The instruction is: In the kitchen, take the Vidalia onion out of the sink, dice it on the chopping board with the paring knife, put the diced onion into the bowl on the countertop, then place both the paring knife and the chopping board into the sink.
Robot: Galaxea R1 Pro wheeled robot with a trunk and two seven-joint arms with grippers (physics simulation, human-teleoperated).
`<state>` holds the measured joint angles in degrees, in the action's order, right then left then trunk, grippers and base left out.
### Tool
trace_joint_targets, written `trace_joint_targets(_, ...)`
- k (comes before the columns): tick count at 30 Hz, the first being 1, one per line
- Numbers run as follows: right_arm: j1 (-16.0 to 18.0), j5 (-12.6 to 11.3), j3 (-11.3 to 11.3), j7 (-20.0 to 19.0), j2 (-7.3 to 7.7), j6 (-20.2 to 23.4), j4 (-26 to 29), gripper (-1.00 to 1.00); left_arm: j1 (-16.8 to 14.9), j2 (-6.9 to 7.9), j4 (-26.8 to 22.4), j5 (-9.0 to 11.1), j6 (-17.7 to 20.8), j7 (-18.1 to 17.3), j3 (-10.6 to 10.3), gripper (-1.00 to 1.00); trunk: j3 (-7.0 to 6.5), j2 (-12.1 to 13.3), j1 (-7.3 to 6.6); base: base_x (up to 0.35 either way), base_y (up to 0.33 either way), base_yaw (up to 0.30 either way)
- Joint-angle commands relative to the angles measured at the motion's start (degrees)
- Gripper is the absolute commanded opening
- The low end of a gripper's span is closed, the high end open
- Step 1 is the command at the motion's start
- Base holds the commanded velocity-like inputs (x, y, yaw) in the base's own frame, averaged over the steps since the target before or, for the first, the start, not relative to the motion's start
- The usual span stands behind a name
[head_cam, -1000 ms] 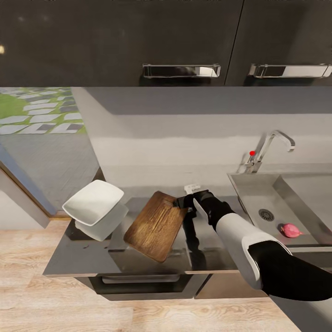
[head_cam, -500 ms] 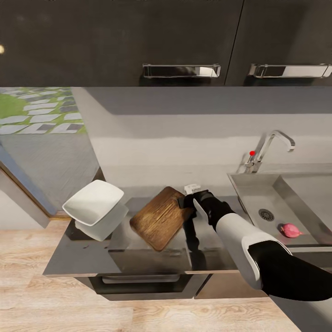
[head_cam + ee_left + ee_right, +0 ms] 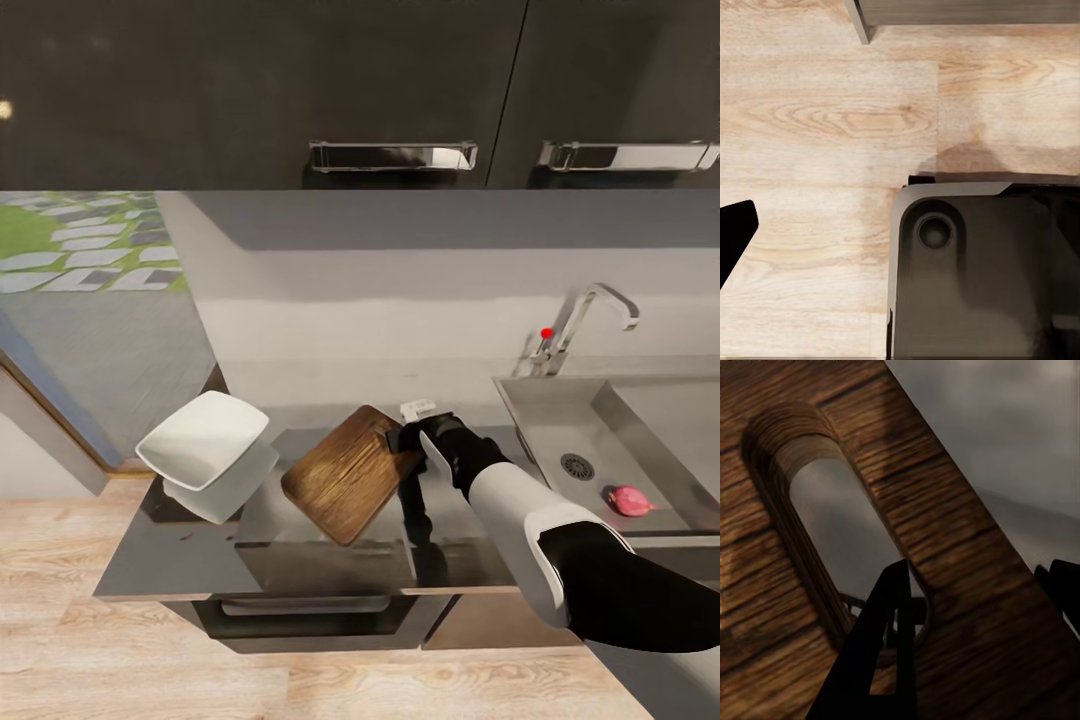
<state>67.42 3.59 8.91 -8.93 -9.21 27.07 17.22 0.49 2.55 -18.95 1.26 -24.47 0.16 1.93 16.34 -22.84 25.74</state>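
Item: kitchen worktop (image 3: 200, 565), grey, metal-edged, over dark cabinets.

Chopping board (image 3: 346, 472): brown, dark-grained, lay tilted, its far corner raised at the right claw (image 3: 404, 437). In the right wrist view the slot hole (image 3: 844, 540) of the board appeared close up, one dark finger (image 3: 881, 660) of the claw crossing its lower end, the other finger at the picture's edge beyond the board's side. The claw seemed closed on the chopping board near the slot end, though the pinch itself was not plainly shown.

Bowl (image 3: 203, 438): white, squarish, near the board on the worktop's left part, resting directly on its glossy surface, which mirrors it.

Sink (image 3: 560, 420): steel basin to the right, chrome tap (image 3: 590, 320) with red knob. Vidalia onion (image 3: 631, 499): pinkish, whole, lay in the basin near the drain, well apart from the board.

Paring knife: not identifiable.

Left claw: open or closed could not be told; the left wrist view showed wooden floor (image 3: 817, 127) and a dark base part.

Step in hand, as judged: positioning the board before any dicing; the onion remained uncollected. Next move would call for settling the board flat on the worktop, releasing it, then reaching across to the basin for the onion.
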Motion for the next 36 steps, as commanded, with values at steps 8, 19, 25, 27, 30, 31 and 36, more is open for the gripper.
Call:
trace_joint_targets(8, 0.0, 0.1, 0.1, -0.2, 0.07, 0.5, -0.3, -1.0, 0.0, -0.01, 0.4, 0.1, -0.1, -0.1, 0.1, 1.0, -0.6, -0.1, 0.04, 0.0, 0.0, 0.0)
trace_joint_targets(19, 0.0, 0.1, 0.1, -0.3, 0.07, 0.5, -0.3, -1.0, 0.0, -0.01, 0.5, 0.1, -0.1, -0.1, 0.1, 1.0, -1.59, -0.1, 0.04, 0.0, 0.0, 0.0)
trace_joint_targets(25, 0.0, 0.2, 0.1, -0.3, 0.16, 0.5, -0.3, -1.0, 0.0, -0.01, 1.1, 0.1, -0.1, -0.1, 0.1, 1.0, -2.14, -0.1, 0.04, -0.256, 0.0, 0.0)
trace_joint_targets(27, 0.0, 0.1, 0.1, -0.3, 0.19, 0.5, -0.3, -1.0, 0.0, -0.01, 1.1, 0.1, -0.1, -0.1, 0.1, 1.0, -2.32, -0.1, 0.04, -0.316, 0.0, 0.0)
trace_joint_targets(30, 0.0, 0.2, 0.1, -0.3, 0.23, 0.5, -0.3, -1.0, 0.0, -0.01, 1.1, 0.1, -0.1, -0.1, 0.1, 1.0, -2.59, -0.1, 0.04, -0.316, 0.0, 0.0)
trace_joint_targets(31, 0.0, 0.2, 0.1, -0.3, 0.24, 0.5, -0.3, -1.0, 0.0, -0.01, 1.1, 0.1, -0.1, -0.1, 0.1, 1.0, -2.68, -0.1, 0.04, -0.265, 0.0, 0.0)
trace_joint_targets(36, 0.0, 0.1, 0.0, -0.3, 0.31, 0.5, -0.2, -1.0, 0.0, -0.01, 1.1, 0.1, -0.1, -0.1, 0.1, 1.0, -3.1, -0.1, 0.04, -0.144, 0.0, 0.0)
